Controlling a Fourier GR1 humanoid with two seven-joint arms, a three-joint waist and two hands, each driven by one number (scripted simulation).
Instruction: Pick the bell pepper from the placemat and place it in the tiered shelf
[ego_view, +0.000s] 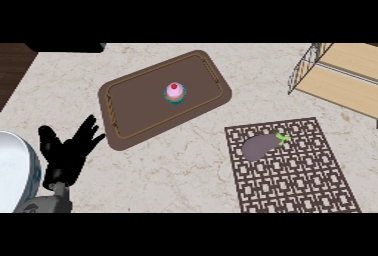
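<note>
On the brown lattice placemat (295, 170) at the lower right lies a purple eggplant-like vegetable (262, 146) with a green stem; this is the bell pepper. The tiered shelf (343, 75), light wood with a dark wire frame, stands at the upper right corner. My left hand (68, 150) rests open at the lower left, fingers spread and pointing up, far from the placemat and holding nothing. My right hand does not show.
A brown tray (133, 120) lies on the marble counter at center left, with a small pink cupcake (175, 93) on it. A white rounded object (15, 170) sits at the left edge. Dark wood (11, 65) borders the counter's upper left.
</note>
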